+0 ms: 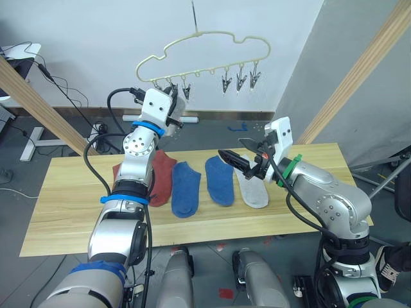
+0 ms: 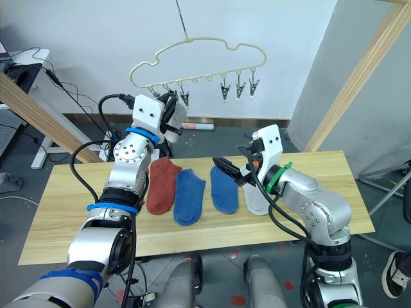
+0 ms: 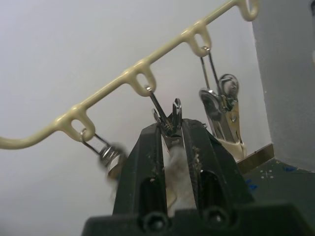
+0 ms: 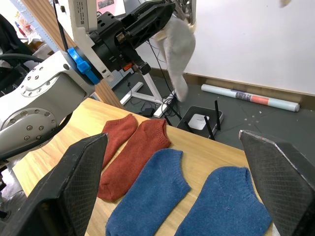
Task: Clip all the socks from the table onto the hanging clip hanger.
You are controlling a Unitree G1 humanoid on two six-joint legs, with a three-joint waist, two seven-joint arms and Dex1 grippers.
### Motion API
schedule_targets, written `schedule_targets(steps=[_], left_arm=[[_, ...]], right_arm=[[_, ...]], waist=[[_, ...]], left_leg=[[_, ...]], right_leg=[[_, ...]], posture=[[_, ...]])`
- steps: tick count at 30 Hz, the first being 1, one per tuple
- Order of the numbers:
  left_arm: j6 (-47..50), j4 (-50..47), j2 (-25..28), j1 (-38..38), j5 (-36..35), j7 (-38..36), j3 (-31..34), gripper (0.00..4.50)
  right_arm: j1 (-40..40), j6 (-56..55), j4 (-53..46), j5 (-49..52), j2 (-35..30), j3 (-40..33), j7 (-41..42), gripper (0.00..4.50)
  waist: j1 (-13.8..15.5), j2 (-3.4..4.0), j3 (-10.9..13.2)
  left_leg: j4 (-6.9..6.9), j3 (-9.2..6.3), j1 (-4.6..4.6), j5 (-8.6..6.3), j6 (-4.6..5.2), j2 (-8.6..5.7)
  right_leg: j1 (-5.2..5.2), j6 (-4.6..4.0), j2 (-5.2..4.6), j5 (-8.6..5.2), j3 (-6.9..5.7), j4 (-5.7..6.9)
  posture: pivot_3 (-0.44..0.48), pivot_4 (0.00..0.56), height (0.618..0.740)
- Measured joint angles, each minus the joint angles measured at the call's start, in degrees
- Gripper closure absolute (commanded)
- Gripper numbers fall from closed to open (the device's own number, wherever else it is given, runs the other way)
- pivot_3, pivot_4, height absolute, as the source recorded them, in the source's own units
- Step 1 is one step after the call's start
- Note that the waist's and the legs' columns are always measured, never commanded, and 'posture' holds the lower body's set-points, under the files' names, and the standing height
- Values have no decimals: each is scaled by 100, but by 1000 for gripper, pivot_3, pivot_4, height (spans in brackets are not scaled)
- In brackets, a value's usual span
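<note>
My left gripper is raised to the pale-yellow clip hanger and is closing on a metal clip from which a light grey sock hangs. In the left wrist view the gripper touches this clip, with the sock hanging below it. On the table lie two rust-red socks, two blue socks and another grey sock. My right gripper hovers open above the right blue sock and the grey one, holding nothing.
Thick wooden rails slant at the left and right. Three more clips hang free at the hanger's right. A paper roll and a small white box lie on the floor behind the table.
</note>
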Motion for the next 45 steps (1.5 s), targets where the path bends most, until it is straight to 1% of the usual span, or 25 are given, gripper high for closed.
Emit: schedule_targets(steps=[12, 16, 19, 23, 27, 30, 34, 37, 40, 44, 45], left_arm=[[105, -129, -4, 77, -164, 6, 50, 4280], [331, -202, -88, 77, -447, -65, 192, 4280], [767, -511, -242, 78, -875, -317, 335, 4280], [1143, -860, -291, 77, -1226, -483, 454, 4280], [2021, -1269, -388, 82, -1879, -569, 756, 4280], [2702, -1600, -400, 146, -2200, -625, 815, 4280], [3692, -2120, -264, 380, -2565, -655, 875, 4280], [4532, -2692, 170, 630, -2774, -968, 765, 4280], [5310, -3132, 581, 732, -3038, -1178, 821, 4280], [6338, -3394, 856, 723, -3593, -1416, 921, 4280], [6638, -3396, 938, 714, -3770, -1488, 977, 4280]], right_arm=[[0, -5, 0, 0, 7, 0, -10, 0], [0, -6, 0, 0, 5, 1, -10, 0], [1, -17, 0, -26, -10, 9, -12, 0], [32, -80, 6, -60, -23, 21, -17, 0], [81, -117, 78, -92, -27, 23, -40, 0], [91, -119, 83, -93, -27, 35, -48, 0], [90, -124, 111, -151, -145, 53, -59, 0], [112, -206, 429, -599, -581, 264, -90, 0], [266, -303, 841, -1050, -1056, 471, -41, 0], [396, -790, 1416, -1553, -1216, 913, 166, 0], [400, -1002, 1711, -1697, -1215, 1020, 223, 0]], waist=[[0, 0, 0], [0, 0, 0], [7, 0, 0], [-4, 0, 0], [-18, 0, 0], [-24, 0, 0], [-27, 0, 0], [-32, 0, 0], [-10, 0, 0], [-19, 0, 0], [-24, -1, 0]], left_leg=[[0, 0, 0, 0, 0, 0], [1, -1, 0, 0, 0, 0], [2, -1, -1, 0, 0, 0], [2, -2, 0, 0, 0, 1], [4, -3, 1, 0, 0, 1], [5, -2, 1, 0, 0, 1], [5, -4, 3, 1, 0, 2], [5, 0, 8, 1, 0, 1], [5, -2, 9, 1, 0, 2], [6, 0, 10, 1, 0, 1], [6, 0, 11, 1, 0, 1]], right_leg=[[0, 0, 0, 0, 0, 1], [0, 0, 0, 0, 0, 1], [1, 0, 0, 0, -1, 1], [0, 0, 0, 0, -1, 2], [1, 0, 0, 0, 0, 4], [2, 0, 0, 0, 1, 4], [2, 0, 1, 0, 0, 6], [2, 0, 0, 0, 5, 7], [2, 0, 0, 0, 2, 7], [4, 1, 1, -1, 5, 6], [4, 1, 1, -1, 5, 6]], posture=[[-80, 262, 740], [-80, 265, 740], [-80, 266, 740], [-78, 267, 740], [-74, 267, 740], [-74, 267, 740], [-73, 269, 740], [-68, 270, 740], [-62, 270, 740], [-56, 269, 740], [-49, 269, 740]])
